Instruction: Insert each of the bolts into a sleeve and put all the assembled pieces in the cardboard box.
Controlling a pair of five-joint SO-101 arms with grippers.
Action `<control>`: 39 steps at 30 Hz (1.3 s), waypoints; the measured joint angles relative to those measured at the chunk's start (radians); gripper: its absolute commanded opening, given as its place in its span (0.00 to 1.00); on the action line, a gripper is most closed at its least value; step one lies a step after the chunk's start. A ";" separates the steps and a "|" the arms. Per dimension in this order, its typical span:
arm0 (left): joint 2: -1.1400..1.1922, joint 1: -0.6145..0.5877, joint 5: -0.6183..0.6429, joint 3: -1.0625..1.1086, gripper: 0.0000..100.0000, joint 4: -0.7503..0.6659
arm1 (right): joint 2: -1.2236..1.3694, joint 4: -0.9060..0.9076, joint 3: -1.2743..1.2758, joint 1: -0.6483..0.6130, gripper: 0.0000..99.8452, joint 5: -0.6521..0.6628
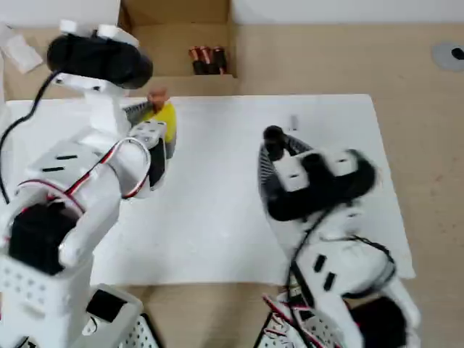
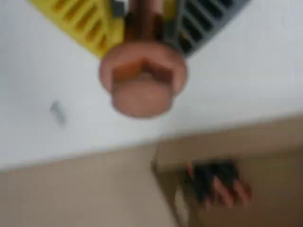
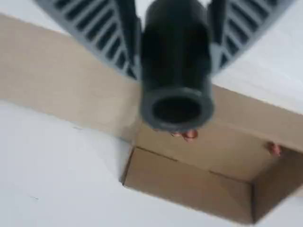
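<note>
Hazard entry: left end effector grips brown hex-headed bolt, right end effector grips black tubular sleeve, both over white worktop near cardboard box; misaligned axes at mating may jam or dislodge either piece.

Left arm: white shell, black motor housings, red and black cables; stretched forward from the near left side. Left gripper: one yellow ribbed finger, one grey ribbed finger, clamped on an orange plastic bolt, whose head is past the tips.

Right arm: same build, folded, wrist bent forward. Right gripper: grey ribbed fingers clamped around a black cylindrical sleeve, whose open end is beyond the tips.
</note>
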 measured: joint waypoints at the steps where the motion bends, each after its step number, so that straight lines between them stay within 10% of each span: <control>1: 0.000 0.000 0.000 -0.023 0.00 -0.008 | -0.021 -0.015 0.041 0.000 0.01 0.012; 20: -0.146 0.006 0.210 -0.186 0.00 -0.009 | -0.209 -0.381 0.463 -0.262 0.01 -0.137; 39: -0.483 0.026 0.212 0.514 0.00 -0.396 | -0.221 -0.427 0.554 -0.333 0.01 -0.143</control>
